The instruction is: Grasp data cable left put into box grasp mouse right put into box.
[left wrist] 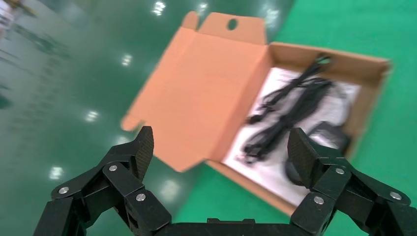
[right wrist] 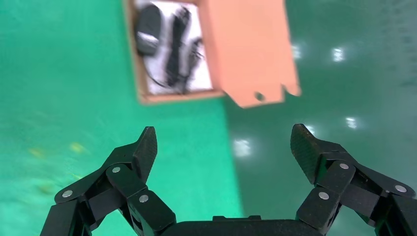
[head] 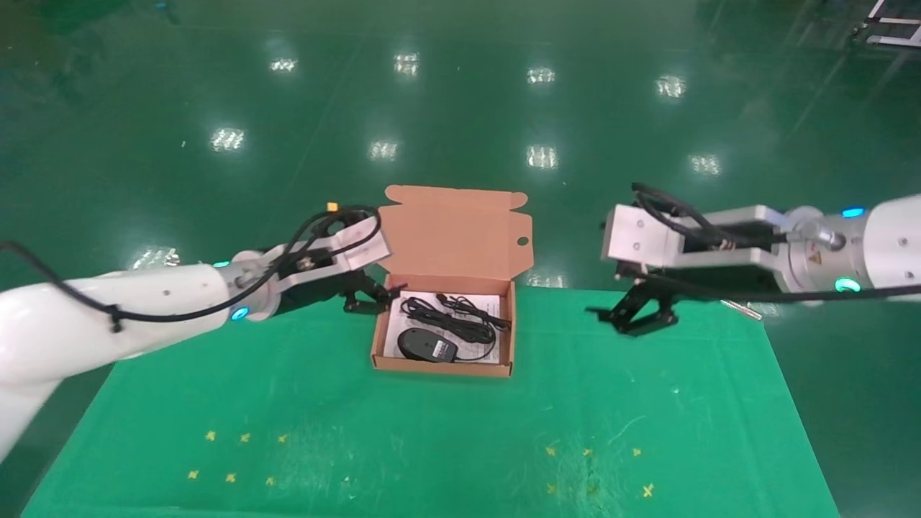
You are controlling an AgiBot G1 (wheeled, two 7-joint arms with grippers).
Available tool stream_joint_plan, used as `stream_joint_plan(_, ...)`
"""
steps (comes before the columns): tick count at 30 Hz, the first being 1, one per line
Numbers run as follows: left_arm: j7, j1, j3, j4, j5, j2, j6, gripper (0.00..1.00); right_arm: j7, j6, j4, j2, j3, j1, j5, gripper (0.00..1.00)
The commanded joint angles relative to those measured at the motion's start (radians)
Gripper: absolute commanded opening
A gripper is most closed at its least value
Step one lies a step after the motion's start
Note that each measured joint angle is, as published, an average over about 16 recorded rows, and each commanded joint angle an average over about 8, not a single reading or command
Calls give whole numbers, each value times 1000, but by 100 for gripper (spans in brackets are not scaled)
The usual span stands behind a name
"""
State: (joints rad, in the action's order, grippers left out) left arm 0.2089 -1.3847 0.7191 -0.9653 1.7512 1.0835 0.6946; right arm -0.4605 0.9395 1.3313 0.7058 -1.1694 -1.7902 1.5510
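Centre of the head view: the box (head: 442,367), open on the green table mat (head: 432,446), lid flap (head: 453,230) folded back behind it, its round hole at the flap's right edge. Inside, on a white paper sheet (head: 392,342): the data cable (head: 450,324) bundled across the upper part, the mouse (head: 427,346) just below it toward the front wall, the mouse's thin cord looping to the right of it. Cable and mouse close together, possibly touching; cannot tell for certain.

Left of the box, mid-frame: the left gripper (head: 368,296), just beside the box's left wall at the rear corner, jaws spread wide and holding nothing. Same in the left wrist view: left gripper (left wrist: 221,147) with both fingers apart, the box (left wrist: 373,73) beyond them, data cable (left wrist: 290,108) and mouse (left wrist: 329,135) lying inside, the mouse partly hidden behind one finger.

Right of the box, mid-frame: the right gripper (head: 633,313), well apart from the box, above the far edge of the mat, jaws released and empty. In the right wrist view: right gripper (right wrist: 223,145) splayed open, the box (right wrist: 169,97) farther off in the upper part of the frame, mouse (right wrist: 147,29) and data cable (right wrist: 177,49) inside.

Near the right gripper, at the mat's far right edge in the head view: a small metallic pin-like object (head: 745,309). Lower part of the mat: small yellow cross marks (head: 237,457) in two clusters. Beyond the mat: glossy green floor (head: 460,108) with light reflections.
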Motion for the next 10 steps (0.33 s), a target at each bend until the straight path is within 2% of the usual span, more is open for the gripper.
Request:
stream_joint_plan(1, -1, 16, -22, -16, -52, -24, 41, 100, 13, 27, -2, -5, 44, 35, -40, 100)
stream_joint_plan(7, -4, 60, -85, -62, -197, -91, 155, 100, 51, 104, -9, -18, 167, 134, -154, 100)
stream_joint_plan(10, -5, 71, -101, -73, -233, -108, 183, 100, 61, 123, -10, -21, 198, 159, -182, 100)
